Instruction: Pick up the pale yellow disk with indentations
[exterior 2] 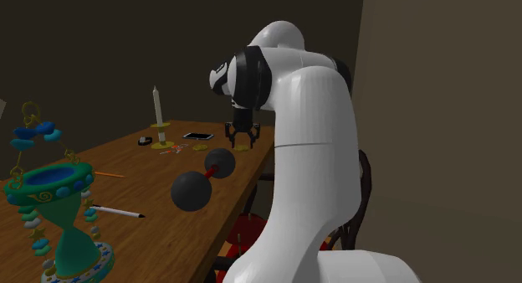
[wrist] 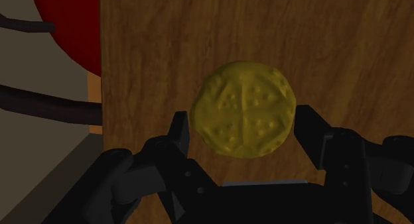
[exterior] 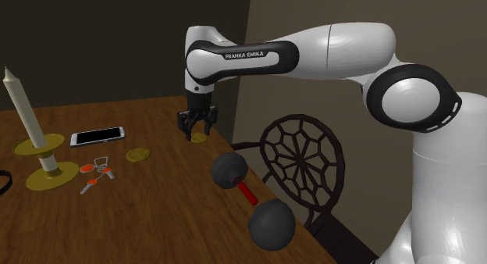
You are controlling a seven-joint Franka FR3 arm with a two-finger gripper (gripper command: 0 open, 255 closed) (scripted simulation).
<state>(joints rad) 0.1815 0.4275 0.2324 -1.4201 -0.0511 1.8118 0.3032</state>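
The claw (wrist: 243, 131) is open, its two black fingers (wrist: 180, 131) spread wide on either side of the pale yellow disk (wrist: 244, 110), just beside its rim. The disk lies flat on the brown wooden surface (exterior: 156, 215), its face crossed by grooves and dotted with small dents. In the shoulder view the claw (exterior: 199, 130) hangs low over the disk (exterior: 200, 136), near the surface's edge on that view's right. A second yellow disk (exterior: 138, 155) lies well apart, near a bunch of keys (exterior: 97, 173) and a smartphone (exterior: 97, 136). A black dumbbell with a red bar (exterior: 247, 192) rests nearer the camera.
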